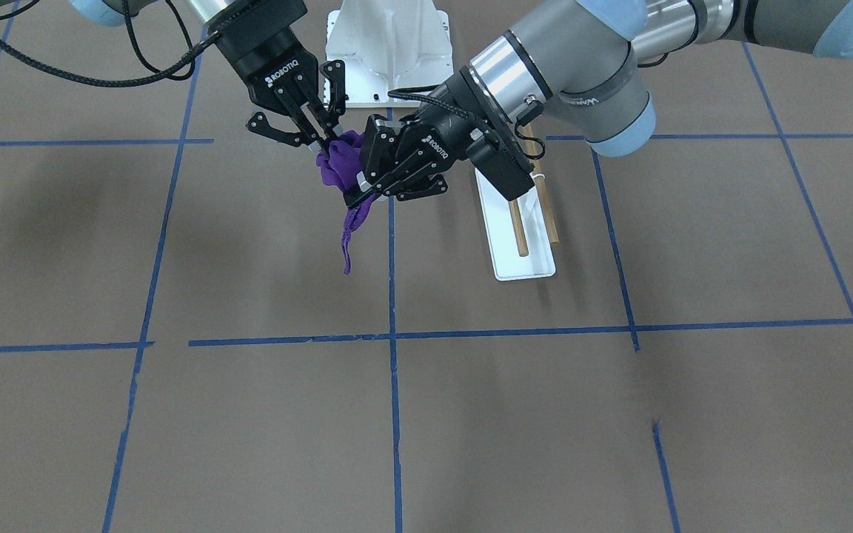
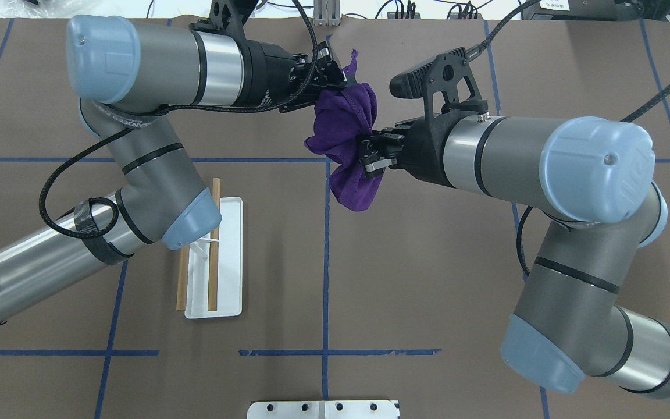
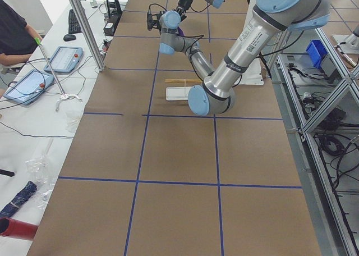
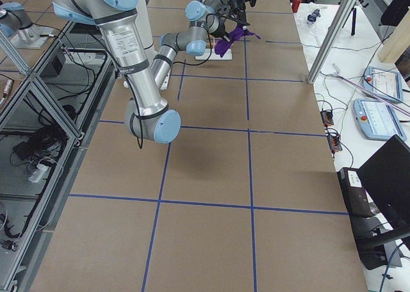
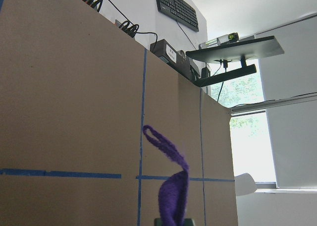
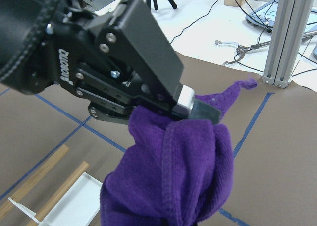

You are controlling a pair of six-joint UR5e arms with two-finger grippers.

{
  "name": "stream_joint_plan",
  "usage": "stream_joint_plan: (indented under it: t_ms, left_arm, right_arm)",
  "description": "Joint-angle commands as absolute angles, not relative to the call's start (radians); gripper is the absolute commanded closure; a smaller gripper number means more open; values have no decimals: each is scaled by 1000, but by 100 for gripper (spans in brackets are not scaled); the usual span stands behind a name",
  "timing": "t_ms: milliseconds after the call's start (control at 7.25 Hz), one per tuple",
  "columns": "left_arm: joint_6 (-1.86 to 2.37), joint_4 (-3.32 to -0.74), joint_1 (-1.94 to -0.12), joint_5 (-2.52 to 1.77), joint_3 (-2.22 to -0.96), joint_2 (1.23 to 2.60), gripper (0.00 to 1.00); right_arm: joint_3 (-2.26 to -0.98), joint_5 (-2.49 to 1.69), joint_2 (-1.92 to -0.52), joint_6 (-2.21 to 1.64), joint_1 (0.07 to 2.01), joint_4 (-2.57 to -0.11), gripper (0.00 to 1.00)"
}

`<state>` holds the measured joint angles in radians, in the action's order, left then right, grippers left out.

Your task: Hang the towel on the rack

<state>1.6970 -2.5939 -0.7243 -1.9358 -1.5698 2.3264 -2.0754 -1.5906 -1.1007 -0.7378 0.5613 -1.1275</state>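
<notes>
Nearest the robot, the rack (image 2: 213, 279) is seen bare, partly under the left arm's elbow. Farther out, the purple towel (image 2: 344, 125) is held bunched above the table. It is clenched by both the left gripper (image 2: 328, 78) and the right gripper (image 2: 370, 156) — probably so it can be spread for draping.

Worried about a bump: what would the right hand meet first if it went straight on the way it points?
The right hand would push into the bunched purple cloth towel it grips, then probably the left hand; depth unclear.
</notes>
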Motion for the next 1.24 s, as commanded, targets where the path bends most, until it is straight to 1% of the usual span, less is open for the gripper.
stream_joint_plan:
  t_ms: [0,138,828,966,1103]
  left_arm:
    - [1697,-2594,-726,-1936,-1571,2326,100]
    - [1683,-2594,-726,-1936,-1571,2327,100]
    - [1677,-2592,-726,-1936,-1571,2326,100]
    - [1677,-2592,-726,-1936,-1574,2326,100]
    - [1681,-2589,-726,-1934,-1584,2327,100]
  right_arm:
    - [-2077,-1594,-1101,-738,561,-1127,100]
    - [-2077,-1583,-1103,-750,554,-1129,1]
    - [-2092,-1598,-1109,-747,555,-1134,0]
    - [-2108,-1626,-1111,-747,566,-1166,0]
    - [-2191,-1676,-1138,-739,592,-1277,0]
